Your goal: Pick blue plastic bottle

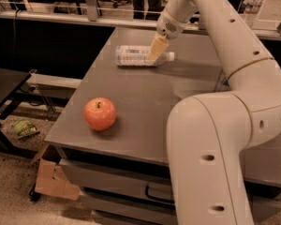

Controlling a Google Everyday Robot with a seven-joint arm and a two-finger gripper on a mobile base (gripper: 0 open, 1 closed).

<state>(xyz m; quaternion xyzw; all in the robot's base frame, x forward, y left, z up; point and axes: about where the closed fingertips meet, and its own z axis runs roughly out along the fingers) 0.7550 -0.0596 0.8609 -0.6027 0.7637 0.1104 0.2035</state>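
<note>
The blue plastic bottle (135, 55) lies on its side at the far middle of the grey table (145, 102), with its white cap (170, 56) pointing right. My gripper (155, 52) hangs from the arm that reaches in from the right. It sits over the bottle's cap end, in front of the label's right edge. I cannot tell whether it touches the bottle.
A red apple (99, 113) sits near the table's front left. My arm's large joint (215, 163) fills the right foreground and hides that side of the table. A clear water bottle (254, 1) stands far back right. A cardboard box (51, 177) lies on the floor at left.
</note>
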